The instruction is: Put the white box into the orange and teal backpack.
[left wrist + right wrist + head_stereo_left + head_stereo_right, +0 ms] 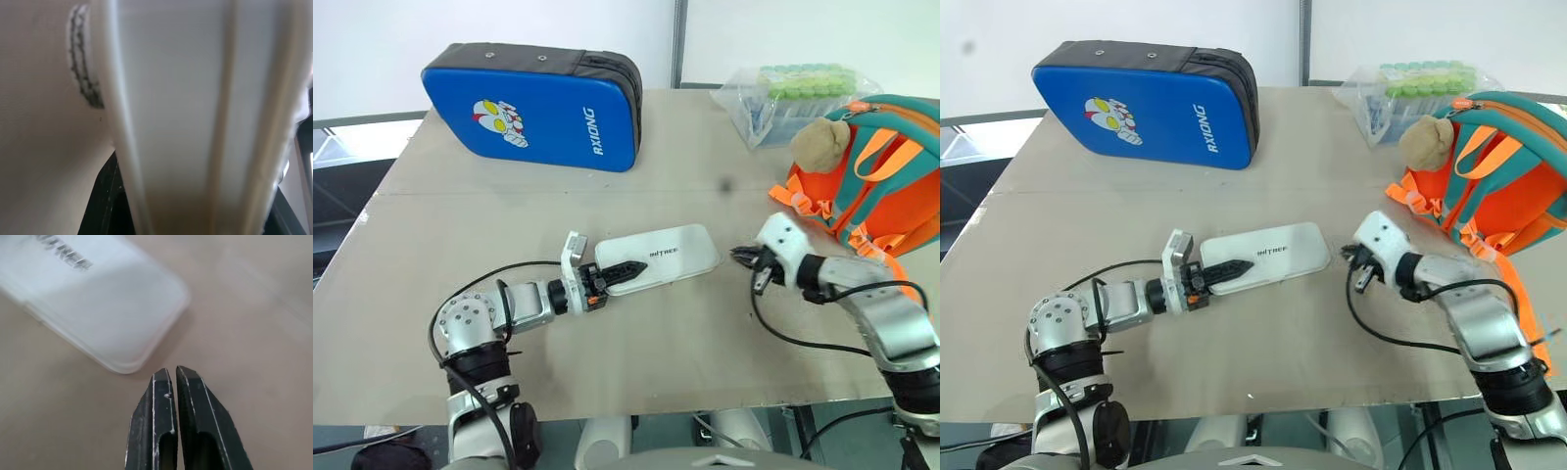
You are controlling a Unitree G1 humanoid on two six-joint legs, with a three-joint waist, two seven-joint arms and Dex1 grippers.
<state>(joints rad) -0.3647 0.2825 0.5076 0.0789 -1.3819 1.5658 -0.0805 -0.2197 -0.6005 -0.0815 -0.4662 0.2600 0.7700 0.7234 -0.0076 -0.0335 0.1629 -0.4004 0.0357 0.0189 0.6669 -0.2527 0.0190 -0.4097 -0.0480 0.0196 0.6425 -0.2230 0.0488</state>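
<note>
Half done at most: we have our left gripper (pixel 625 268) clamped on the white box (pixel 668 255) mid-table, right gripper (pixel 174 374) nearly shut and empty, backpack (pixel 893 166) at the right edge still unfilled.

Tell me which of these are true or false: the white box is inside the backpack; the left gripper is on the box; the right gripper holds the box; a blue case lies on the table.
1. The white box is inside the orange and teal backpack. False: it lies on the table.
2. The left gripper is closed on the box. True.
3. The right gripper holds the box. False: it is beside it, apart.
4. A blue case lies on the table. True.
</note>
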